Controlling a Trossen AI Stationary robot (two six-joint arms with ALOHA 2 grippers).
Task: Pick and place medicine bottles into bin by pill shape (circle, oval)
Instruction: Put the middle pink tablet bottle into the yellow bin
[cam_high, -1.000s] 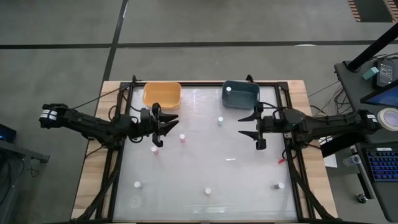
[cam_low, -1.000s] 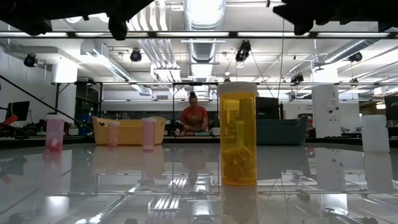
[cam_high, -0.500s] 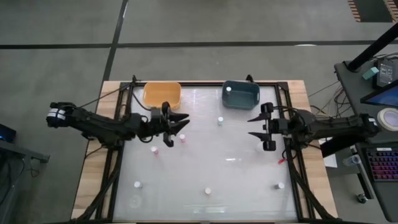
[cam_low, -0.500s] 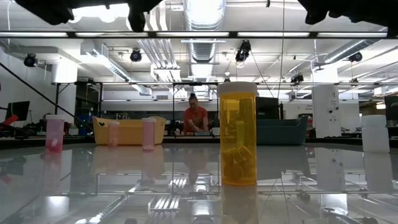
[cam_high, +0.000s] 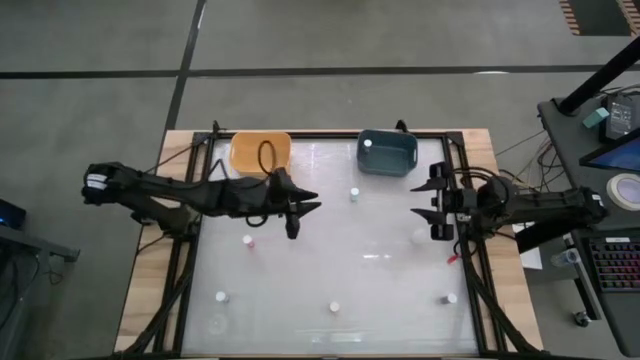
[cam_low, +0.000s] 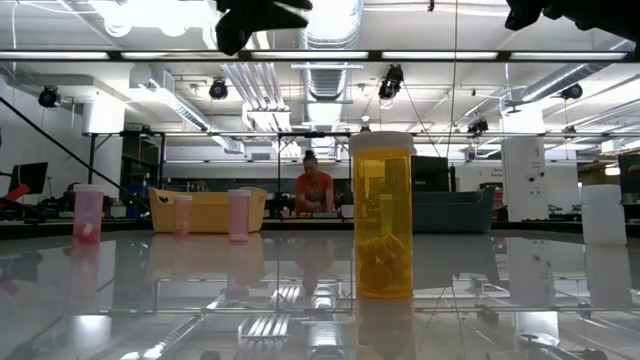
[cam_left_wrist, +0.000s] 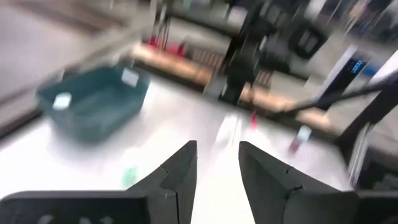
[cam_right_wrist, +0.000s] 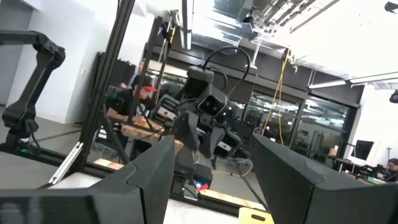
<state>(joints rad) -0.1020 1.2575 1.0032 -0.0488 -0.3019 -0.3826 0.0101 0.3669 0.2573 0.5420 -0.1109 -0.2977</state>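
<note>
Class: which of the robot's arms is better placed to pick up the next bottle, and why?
Probably the left: its open gripper hovers beside a small white-capped pinkish bottle. The right gripper, also open, hangs at the table's right edge.

The table (cam_high: 330, 270) has a pale glossy top in a wooden frame and stands on a grey concrete floor (cam_high: 100, 60) crossed by dark seams. Beyond it, exposed ducts (cam_low: 325, 90) and strip lights (cam_low: 420, 55) line the ceiling. A person (cam_low: 313, 190) sits behind.
</note>
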